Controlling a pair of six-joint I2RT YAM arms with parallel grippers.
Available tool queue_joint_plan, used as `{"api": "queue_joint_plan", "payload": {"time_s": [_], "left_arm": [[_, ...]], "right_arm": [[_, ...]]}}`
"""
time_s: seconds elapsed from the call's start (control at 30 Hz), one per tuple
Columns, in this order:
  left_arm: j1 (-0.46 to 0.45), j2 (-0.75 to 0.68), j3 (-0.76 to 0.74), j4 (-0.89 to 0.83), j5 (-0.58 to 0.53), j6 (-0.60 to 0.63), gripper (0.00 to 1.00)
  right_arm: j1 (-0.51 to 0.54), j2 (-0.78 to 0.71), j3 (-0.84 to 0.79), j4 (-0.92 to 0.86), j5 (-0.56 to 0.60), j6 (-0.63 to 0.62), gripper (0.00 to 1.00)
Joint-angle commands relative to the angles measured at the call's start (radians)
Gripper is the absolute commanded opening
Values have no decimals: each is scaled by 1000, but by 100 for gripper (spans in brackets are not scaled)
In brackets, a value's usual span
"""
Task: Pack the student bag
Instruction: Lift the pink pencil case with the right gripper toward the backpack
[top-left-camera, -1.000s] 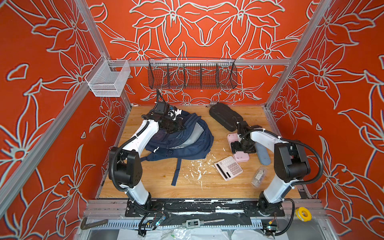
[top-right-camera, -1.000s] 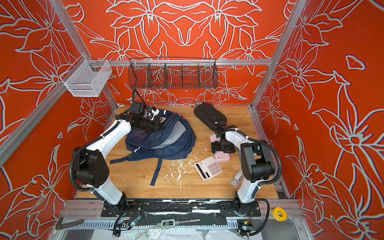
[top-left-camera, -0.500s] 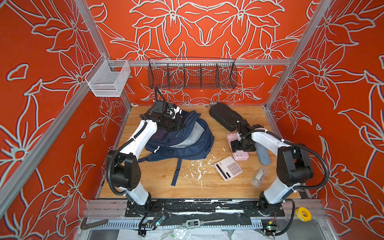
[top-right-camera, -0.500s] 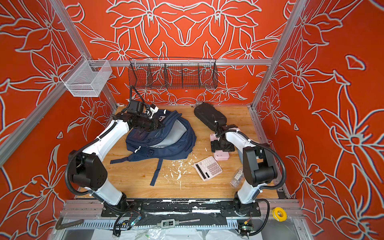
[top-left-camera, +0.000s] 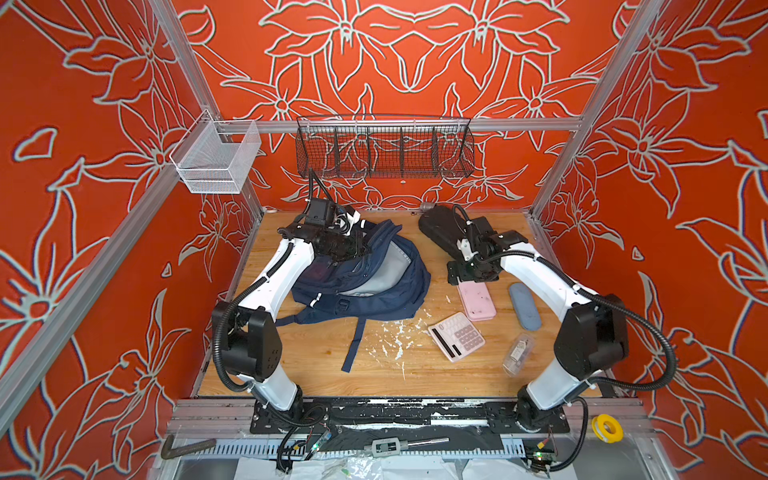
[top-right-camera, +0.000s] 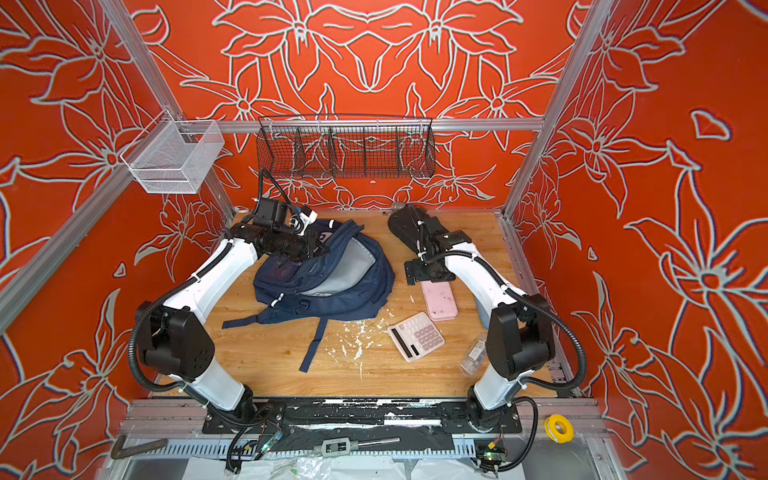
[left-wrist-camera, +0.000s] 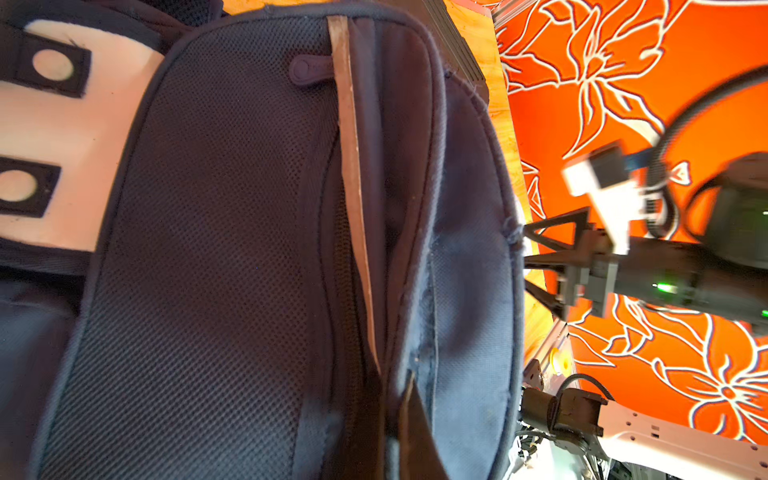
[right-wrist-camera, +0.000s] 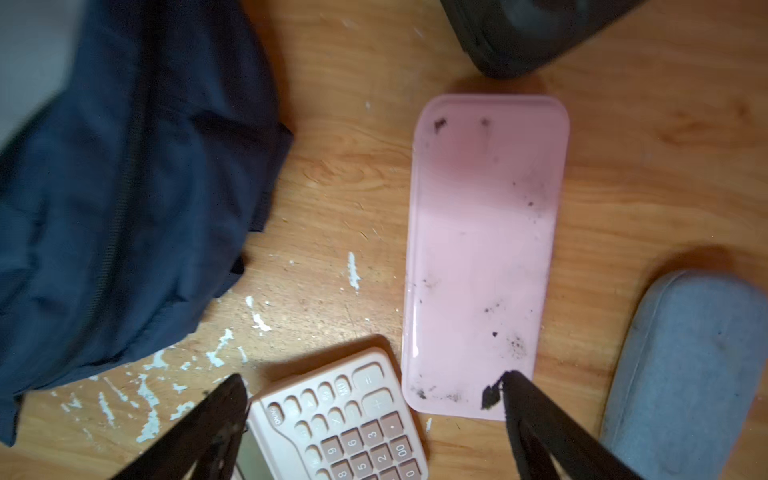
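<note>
Right wrist view: right pincer (right-wrist-camera: 372, 376) wide over pink case (right-wrist-camera: 478, 249), calculator (right-wrist-camera: 345, 428) beside; top view: left pincer (top-left-camera: 358, 249) closed at student bag (top-left-camera: 399, 299).

The desk (top-left-camera: 316, 357) carries one student bag (top-left-camera: 374, 286), one black oval case (top-left-camera: 434, 228), one pink case (top-left-camera: 478, 301), one pink calculator (top-left-camera: 457, 337), one grey-blue pouch (top-left-camera: 525, 306) and one small clear container (top-left-camera: 518, 354), and above hang two baskets, one white wire basket (top-left-camera: 216, 166) and one black wire basket (top-left-camera: 384, 151).

Right claw (right-wrist-camera: 372, 380) farther back from pink case (right-wrist-camera: 482, 249)
</note>
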Motion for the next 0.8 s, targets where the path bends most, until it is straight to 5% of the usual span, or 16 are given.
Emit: {"api": "queue_joint_plan", "payload": {"time_s": [0.0, 0.27, 0.77], "left_arm": [[-5, -39, 0, 40, 45, 30, 0], [-4, -41, -13, 38, 52, 32, 0], [-4, -59, -32, 46, 51, 30, 0]], "right_arm": [[-44, 21, -64, -11, 41, 35, 97], [-83, 48, -205, 53, 38, 18, 97], [-95, 102, -184, 31, 112, -19, 97]]}}
